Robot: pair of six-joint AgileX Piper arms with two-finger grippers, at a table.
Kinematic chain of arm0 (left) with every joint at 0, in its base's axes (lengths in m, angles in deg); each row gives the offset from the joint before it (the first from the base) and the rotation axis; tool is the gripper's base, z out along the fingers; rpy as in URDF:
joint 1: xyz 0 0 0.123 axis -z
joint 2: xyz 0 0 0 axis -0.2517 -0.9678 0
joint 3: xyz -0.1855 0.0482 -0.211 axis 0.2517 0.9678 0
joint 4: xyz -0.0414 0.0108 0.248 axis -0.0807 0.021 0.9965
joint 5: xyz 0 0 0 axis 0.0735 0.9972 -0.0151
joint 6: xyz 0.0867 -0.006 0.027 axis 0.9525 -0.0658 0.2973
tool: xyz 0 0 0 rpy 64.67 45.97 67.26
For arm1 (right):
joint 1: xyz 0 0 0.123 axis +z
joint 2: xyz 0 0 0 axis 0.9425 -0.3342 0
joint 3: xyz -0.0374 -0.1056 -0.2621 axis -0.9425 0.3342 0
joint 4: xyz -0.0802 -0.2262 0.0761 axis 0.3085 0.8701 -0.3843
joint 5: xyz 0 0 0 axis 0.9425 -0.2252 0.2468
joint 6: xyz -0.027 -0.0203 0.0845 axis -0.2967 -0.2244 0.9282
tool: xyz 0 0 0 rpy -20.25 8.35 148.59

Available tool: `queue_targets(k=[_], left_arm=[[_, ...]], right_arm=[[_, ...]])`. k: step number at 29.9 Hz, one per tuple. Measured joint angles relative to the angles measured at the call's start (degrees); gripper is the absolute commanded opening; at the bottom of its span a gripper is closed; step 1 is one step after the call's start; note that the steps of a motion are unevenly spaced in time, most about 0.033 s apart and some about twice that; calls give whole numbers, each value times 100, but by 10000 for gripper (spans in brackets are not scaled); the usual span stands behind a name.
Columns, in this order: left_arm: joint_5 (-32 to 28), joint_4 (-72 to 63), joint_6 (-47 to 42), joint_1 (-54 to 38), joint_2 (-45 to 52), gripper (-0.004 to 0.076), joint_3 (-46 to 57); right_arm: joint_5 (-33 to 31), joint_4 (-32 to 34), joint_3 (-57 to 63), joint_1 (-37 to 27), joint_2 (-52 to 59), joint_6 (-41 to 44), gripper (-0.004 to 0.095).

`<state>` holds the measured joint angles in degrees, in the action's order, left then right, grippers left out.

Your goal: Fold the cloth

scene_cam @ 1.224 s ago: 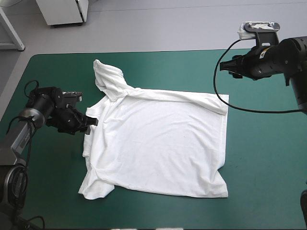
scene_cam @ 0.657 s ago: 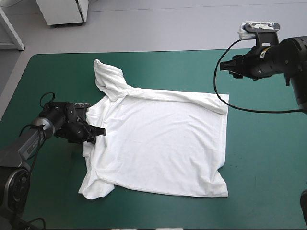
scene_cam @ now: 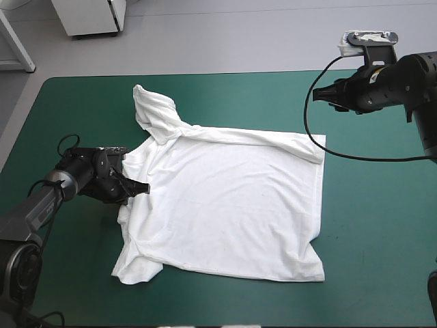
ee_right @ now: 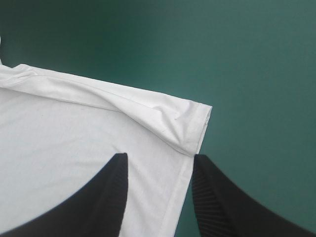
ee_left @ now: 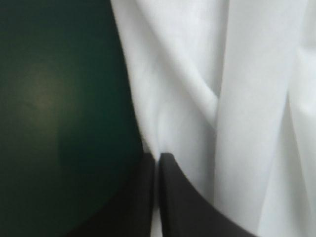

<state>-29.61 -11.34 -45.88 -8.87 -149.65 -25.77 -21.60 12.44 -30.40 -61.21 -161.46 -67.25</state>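
Left gripper [scene_cam: 143, 186]: earlier it sits beside the T-shirt [scene_cam: 225, 205], tips just off the cloth's left edge, over the teal-green cover [scene_cam: 75, 116]. Now it is nearer the table's front edge and in over the cloth, tips on that left edge. Nearly all of this travel shows by the picture just before; since then there is only a very slight draw-back toward the table's left. The left arm [scene_cam: 41, 201] now reaches lower and longer across the cover. In the left wrist view the fingers [ee_left: 187, 197] are all but together, with a thin fold of white cloth nipped between them.
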Motion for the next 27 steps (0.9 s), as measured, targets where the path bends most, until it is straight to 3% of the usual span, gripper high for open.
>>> queue_targets(k=[6, 16, 27], left_arm=[[78, 1033, -250, -121, -235, -22, -649], [98, 1778, -299, -1251, -687, -22, -1771], [184, 1936, -299, -1562, -2565, -22, -4714]], right_arm=[[0, 0, 0, 0, 0, -5, 391], [0, -481, 0, 0, 0, -17, 391], [0, -1095, 0, 0, 19, -103, 391]])
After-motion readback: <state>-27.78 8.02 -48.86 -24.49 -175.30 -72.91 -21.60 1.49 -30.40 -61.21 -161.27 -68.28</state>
